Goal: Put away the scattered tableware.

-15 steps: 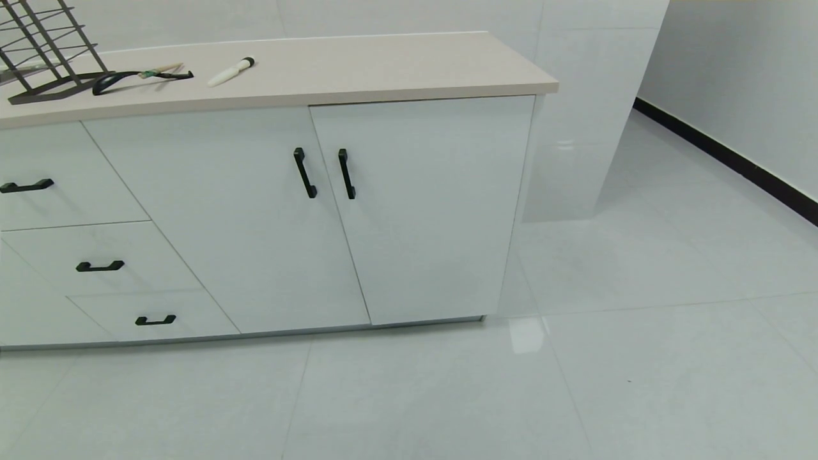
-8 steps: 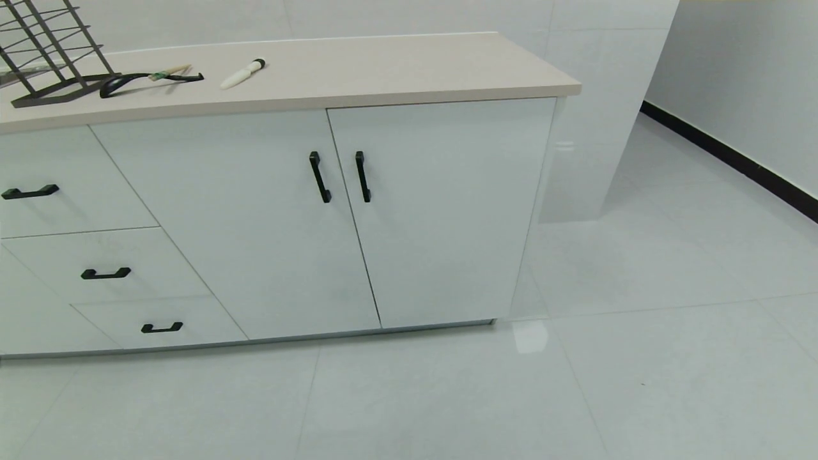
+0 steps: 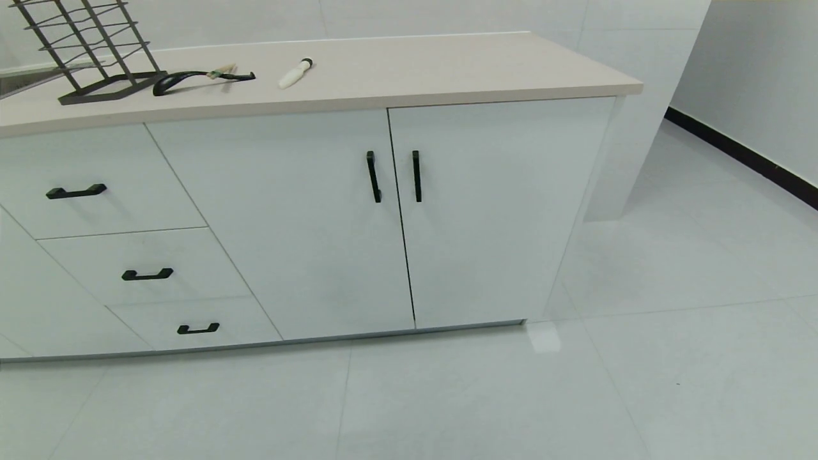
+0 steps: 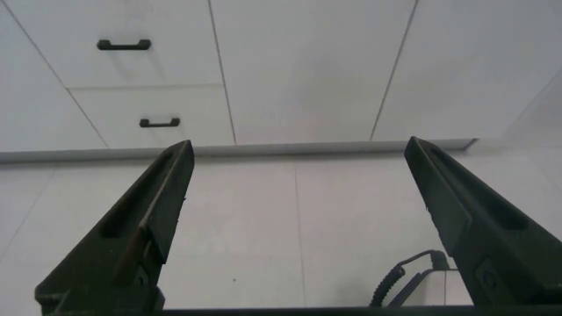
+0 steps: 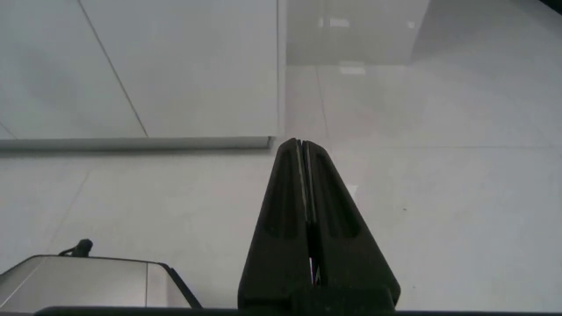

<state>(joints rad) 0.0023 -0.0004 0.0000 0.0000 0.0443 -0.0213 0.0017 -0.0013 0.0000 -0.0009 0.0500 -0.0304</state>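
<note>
Loose tableware is recorded on the counter beside a wire rack.
The tiled floor and white cabinet are noted, doors and drawers shut. The rack is stood at the counter's left end. A black curved utensil is laid just beside its base, a small wooden-handled piece by its handle, and a white-handled tool apart to the right. The left end effector is spread wide over the floor, nothing held. The right end effector is pressed closed, nothing held.
</note>
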